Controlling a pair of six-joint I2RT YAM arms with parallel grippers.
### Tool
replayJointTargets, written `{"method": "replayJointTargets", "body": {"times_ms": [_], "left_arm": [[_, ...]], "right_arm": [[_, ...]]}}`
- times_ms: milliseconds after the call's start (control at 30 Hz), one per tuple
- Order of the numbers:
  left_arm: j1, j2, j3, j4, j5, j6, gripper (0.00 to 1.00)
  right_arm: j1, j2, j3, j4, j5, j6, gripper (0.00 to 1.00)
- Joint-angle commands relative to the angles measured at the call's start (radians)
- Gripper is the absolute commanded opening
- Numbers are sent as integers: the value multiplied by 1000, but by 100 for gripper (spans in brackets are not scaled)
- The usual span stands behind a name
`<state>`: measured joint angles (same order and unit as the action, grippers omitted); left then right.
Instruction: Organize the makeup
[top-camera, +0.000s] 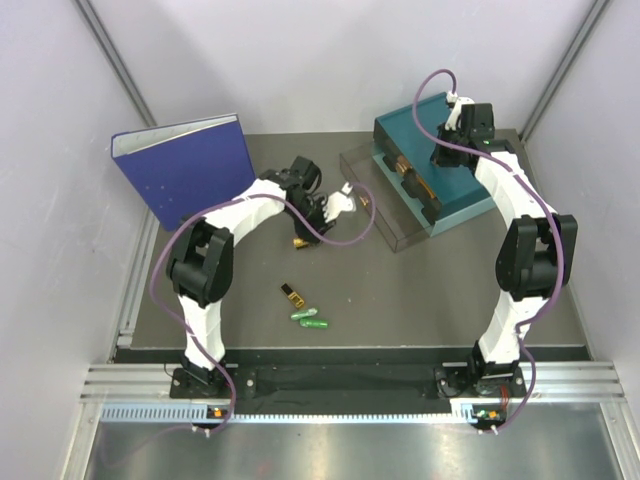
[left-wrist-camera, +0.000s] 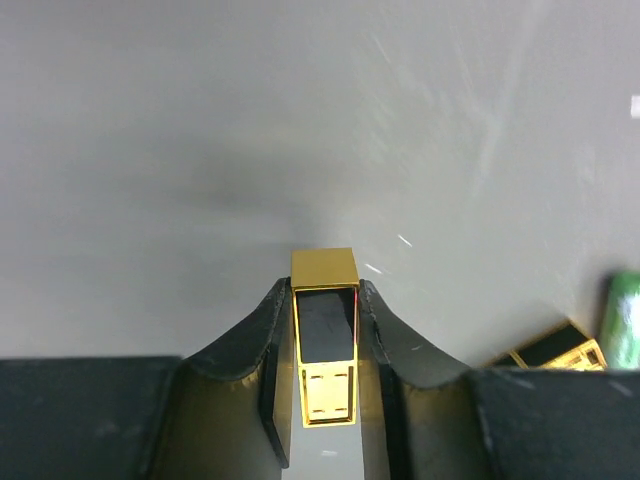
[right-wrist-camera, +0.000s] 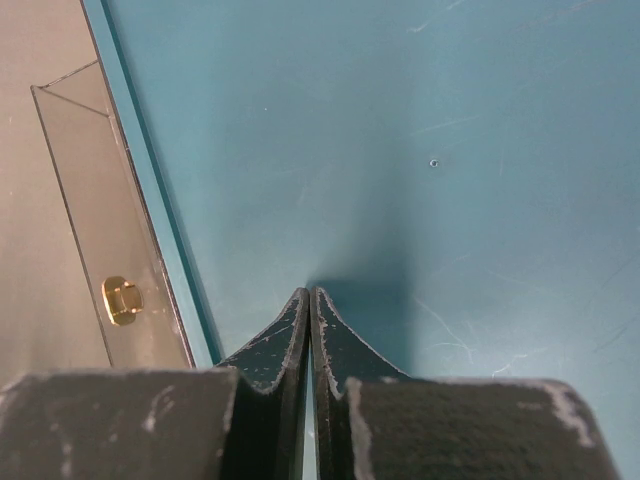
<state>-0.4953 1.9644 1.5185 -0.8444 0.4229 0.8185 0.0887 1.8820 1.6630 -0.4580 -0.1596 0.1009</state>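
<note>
Your left hand (left-wrist-camera: 324, 295) is grasping a gold-and-black case (left-wrist-camera: 325, 268), bottom centre of its wrist view; your right hand (right-wrist-camera: 308, 300) is clenched empty over the teal drawer box (right-wrist-camera: 450, 150)

Gold/blk case (left-wrist-camera: 325, 345) in L gripper (left-wrist-camera: 325, 288); 2nd case (left-wrist-camera: 556, 346) + green capsule (left-wrist-camera: 625, 320) far rt
</note>
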Motion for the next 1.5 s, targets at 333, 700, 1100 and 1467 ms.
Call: {"method": "replayJointTargets", "body": {"times_ms": [333,700,1100,1467], "left_arm": [[-22,57,393,410,278,-154,0],[-150,235,555,574,364,-280,0],[-196,314,525,628,333,-317,43],[-224,294,493,570,263,-256,64]], "right_arm": [[5,57,-32,-177,-4,-3,1],[2,75,-16,-186,-6,-3,1],[3,69,-34,-179,-11,-1,1],[3,81,-19,-185,-21,2,1]]}}
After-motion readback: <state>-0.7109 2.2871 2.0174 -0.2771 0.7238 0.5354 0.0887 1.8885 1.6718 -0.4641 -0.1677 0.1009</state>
